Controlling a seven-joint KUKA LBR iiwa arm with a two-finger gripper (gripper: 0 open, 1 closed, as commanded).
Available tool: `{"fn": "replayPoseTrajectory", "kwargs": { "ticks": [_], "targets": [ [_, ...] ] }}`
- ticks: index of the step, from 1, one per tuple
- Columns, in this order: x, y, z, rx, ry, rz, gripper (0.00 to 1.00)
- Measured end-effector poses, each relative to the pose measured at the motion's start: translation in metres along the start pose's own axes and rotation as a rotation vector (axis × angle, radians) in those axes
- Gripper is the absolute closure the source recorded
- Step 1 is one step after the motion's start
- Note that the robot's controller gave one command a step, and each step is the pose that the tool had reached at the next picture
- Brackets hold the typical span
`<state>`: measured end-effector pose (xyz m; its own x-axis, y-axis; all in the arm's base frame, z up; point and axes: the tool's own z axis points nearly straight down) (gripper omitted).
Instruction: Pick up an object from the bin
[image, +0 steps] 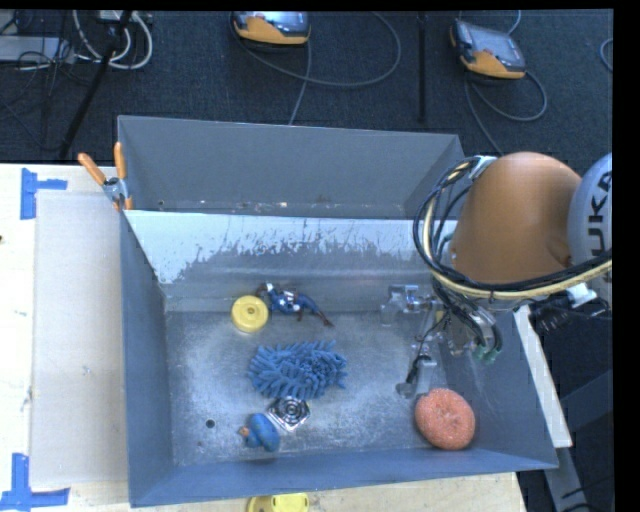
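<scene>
My gripper (406, 342) hangs low over the right part of the bin floor, under the orange dome. Its fingers stand apart, one fingertip (409, 386) toward the front and the other toward the back wall, with bare floor between them. An orange-red rough ball (444, 418) lies just in front of and to the right of the nearer fingertip, apart from it. A blue shaggy mop-like pad (297, 368) lies left of the gripper in the middle of the bin.
A yellow round cap (250, 314) and a small blue-and-dark toy (292, 302) lie near the back wall. A small blue piece with a metal disc (275, 423) sits at the front. The arm and its cables cover the bin's right rim.
</scene>
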<state>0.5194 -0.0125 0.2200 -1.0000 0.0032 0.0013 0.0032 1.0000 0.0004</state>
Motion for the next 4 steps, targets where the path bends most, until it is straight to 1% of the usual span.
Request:
{"fn": "replayPoseTrajectory", "kwargs": {
  "ticks": [1,2,3,4],
  "targets": [
    [-0.037,0.032,0.052,0.000,-0.009,0.041,0.00],
    [-0.025,0.045,0.098,0.000,0.000,-0.081,0.00],
    [-0.031,0.067,0.138,0.001,-0.003,-0.318,0.00],
    [-0.028,0.103,0.147,0.000,-0.001,-0.212,1.00]
  ]
}}
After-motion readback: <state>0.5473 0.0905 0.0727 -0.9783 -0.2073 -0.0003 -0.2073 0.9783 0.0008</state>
